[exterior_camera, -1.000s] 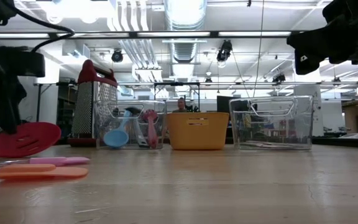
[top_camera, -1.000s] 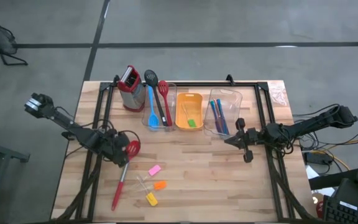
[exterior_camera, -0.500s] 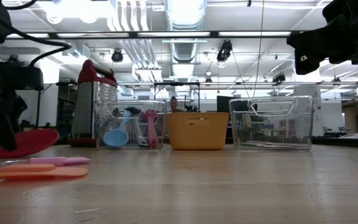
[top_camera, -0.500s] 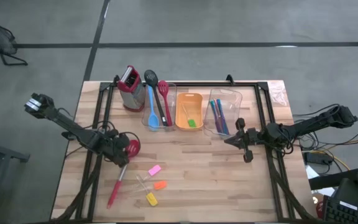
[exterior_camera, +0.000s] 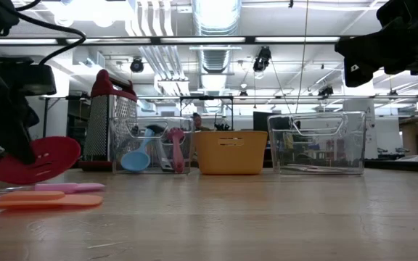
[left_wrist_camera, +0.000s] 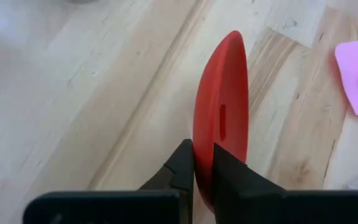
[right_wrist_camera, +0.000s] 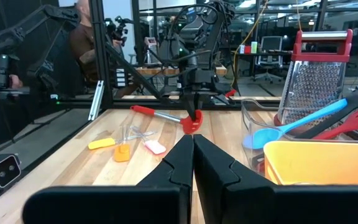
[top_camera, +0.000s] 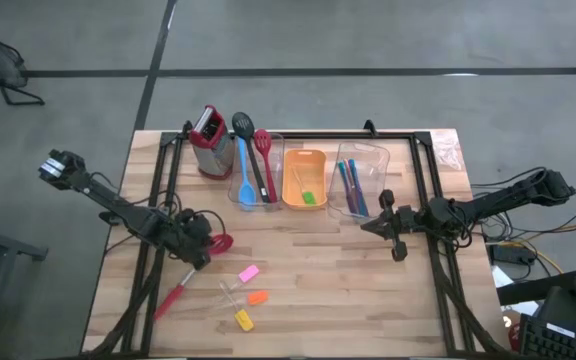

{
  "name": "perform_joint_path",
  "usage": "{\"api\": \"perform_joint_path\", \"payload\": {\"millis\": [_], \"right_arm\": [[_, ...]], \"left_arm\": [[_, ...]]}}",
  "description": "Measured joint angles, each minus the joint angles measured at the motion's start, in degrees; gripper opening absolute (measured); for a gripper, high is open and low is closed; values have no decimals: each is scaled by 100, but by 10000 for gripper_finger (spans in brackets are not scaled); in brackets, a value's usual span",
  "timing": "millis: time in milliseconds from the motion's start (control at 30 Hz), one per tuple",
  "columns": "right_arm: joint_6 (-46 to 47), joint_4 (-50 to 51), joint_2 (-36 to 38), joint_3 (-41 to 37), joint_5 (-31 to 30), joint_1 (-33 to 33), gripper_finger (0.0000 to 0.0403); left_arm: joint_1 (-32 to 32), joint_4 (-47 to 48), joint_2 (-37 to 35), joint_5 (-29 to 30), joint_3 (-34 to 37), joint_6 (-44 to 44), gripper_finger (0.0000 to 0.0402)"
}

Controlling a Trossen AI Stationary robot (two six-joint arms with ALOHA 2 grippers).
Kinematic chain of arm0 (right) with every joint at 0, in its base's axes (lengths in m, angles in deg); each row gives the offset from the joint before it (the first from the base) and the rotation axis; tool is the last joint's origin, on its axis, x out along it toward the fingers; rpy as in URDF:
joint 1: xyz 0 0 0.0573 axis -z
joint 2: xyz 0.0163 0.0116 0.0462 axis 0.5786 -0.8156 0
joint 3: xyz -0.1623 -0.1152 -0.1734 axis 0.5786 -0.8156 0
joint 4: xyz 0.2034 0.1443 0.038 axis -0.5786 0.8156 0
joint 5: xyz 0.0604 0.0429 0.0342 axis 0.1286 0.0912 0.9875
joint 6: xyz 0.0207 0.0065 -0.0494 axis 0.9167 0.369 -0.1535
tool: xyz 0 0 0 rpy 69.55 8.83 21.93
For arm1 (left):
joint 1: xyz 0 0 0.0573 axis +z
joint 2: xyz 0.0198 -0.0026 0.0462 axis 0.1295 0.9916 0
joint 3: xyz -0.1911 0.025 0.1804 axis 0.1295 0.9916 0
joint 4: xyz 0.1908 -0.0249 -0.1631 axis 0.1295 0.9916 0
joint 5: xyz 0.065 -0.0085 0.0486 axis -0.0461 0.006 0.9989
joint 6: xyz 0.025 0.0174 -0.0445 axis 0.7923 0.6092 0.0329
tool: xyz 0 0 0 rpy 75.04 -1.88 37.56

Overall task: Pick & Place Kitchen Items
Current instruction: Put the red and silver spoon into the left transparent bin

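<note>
Left of the orange tray (top_camera: 304, 178), toward the table's (top_camera: 368, 300) near-left quarter, the left gripper (top_camera: 200, 245) has its jaws clamped on the red slotted spoon (top_camera: 219, 242) at the head's base, its handle slanting toward the table's left edge. Pink (top_camera: 249, 272), orange (top_camera: 257, 297) and yellow (top_camera: 243, 320) pieces lie just beside it, nearer the front edge. Right of the tray, past the clear bin (top_camera: 359, 180), the right gripper (top_camera: 380, 226) hangs with jaws closed and empty over bare wood, with open board running to the front edge.
</note>
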Motion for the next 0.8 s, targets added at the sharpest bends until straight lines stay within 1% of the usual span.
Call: {"api": "perform_joint_path", "payload": {"millis": [133, 333, 700, 800], "right_arm": [[-2, 0, -2, -1, 1, 0, 8], [-2, 0, -2, -1, 0, 2, 8], [1, 0, -1, 1, 0, 2, 8], [-2, 0, -1, -1, 1, 1, 8]], "left_arm": [[0, -60, -124, 47, 4, 61, 26], [-4, -439, -476, 117, -29, 482, 26], [-7, -408, -1017, 818, -491, 1301, 24], [-5, -616, -1105, 1090, -559, 1551, 24]]}}
